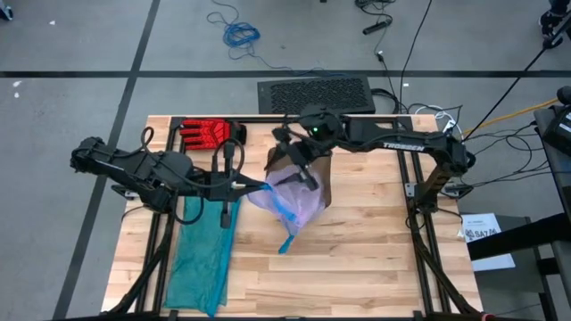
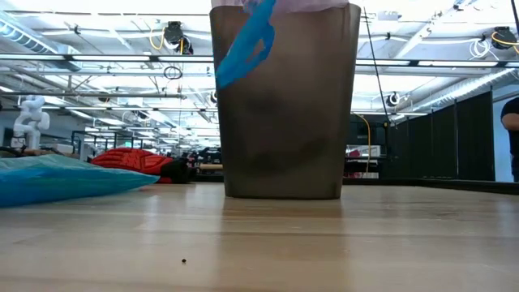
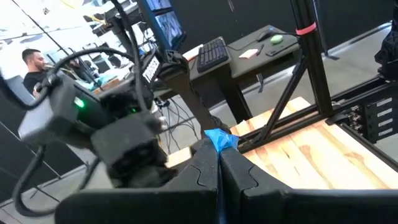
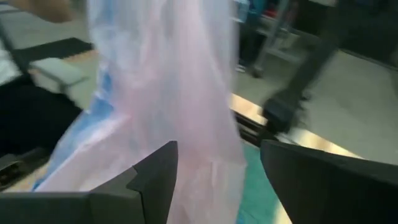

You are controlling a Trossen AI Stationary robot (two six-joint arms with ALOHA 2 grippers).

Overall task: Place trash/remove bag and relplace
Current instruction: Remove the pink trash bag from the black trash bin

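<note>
At table centre you've got the brown bin [image 1: 314, 183] upright w/ the pink-white bag [image 1: 290, 198] bunched over its near rim, one blue drawstring loop [image 1: 285, 234] hanging above the wood. Your left gripper [image 1: 252, 185] is pressed together, pinching the bag's edge, probably to hold the liner taut. Your right gripper [image 1: 299, 165] hangs spread over the bin mouth, film between its fingers [image 4: 155, 180] but not clamped. Teal bag [image 1: 201, 254] lies beside the bin, likely the replacement. No trash visible.

Bag [image 1: 290, 203] draped over bin [image 1: 323, 183]; glove [image 1: 206, 134] behind-left of bin, second bag [image 1: 201, 259] flat to bin's left.
</note>
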